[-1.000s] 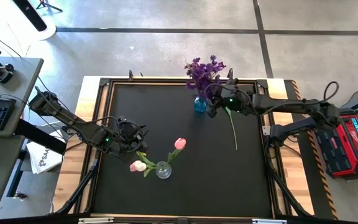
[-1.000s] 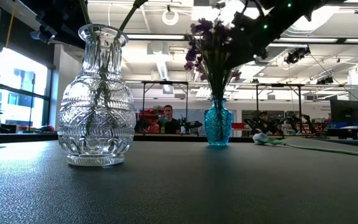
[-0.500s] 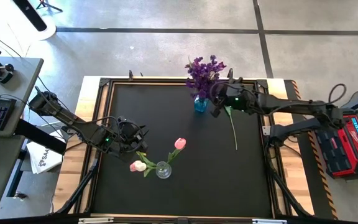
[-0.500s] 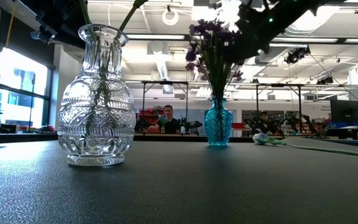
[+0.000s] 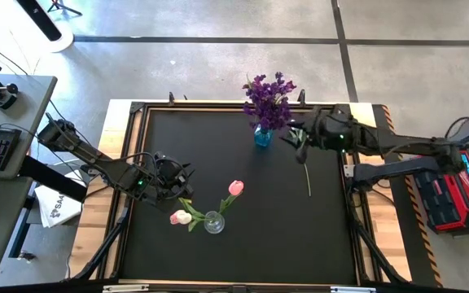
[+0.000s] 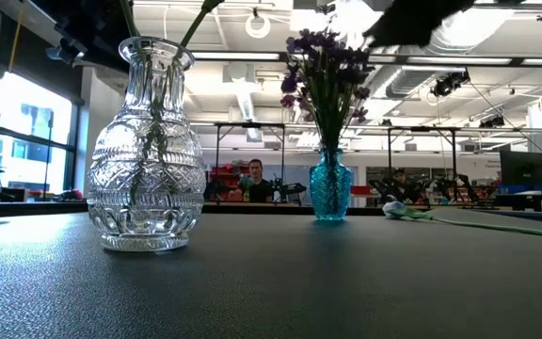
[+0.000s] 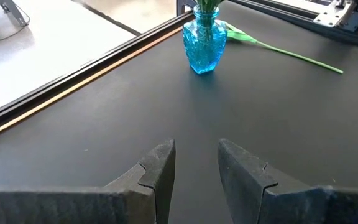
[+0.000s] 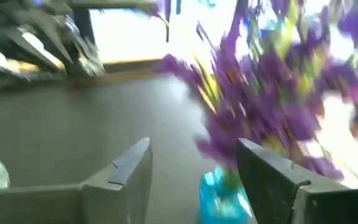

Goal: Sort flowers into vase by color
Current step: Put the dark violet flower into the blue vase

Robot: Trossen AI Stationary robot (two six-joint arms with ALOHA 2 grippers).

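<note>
While the right gripper (image 5: 300, 135) hangs near the table's (image 5: 243, 175) far edge beside the blue vase (image 5: 262, 137) of purple sprigs (image 5: 269, 89), its fingers stand apart and empty in the high view; you would do well to draw clear of the blooms before reaching for the white tulip (image 5: 305, 168) lying just right of that vase. Pink tulips (image 5: 235, 188) sit in the clear vase (image 5: 214, 222) near the front edge, the left gripper (image 5: 172, 181) waiting close by. At table height, the arms are dark shapes overhead. Past the left wrist, part-open fingers (image 7: 160, 174) hold nothing. Past the right wrist, blur hides the sprigs' stems.
</note>
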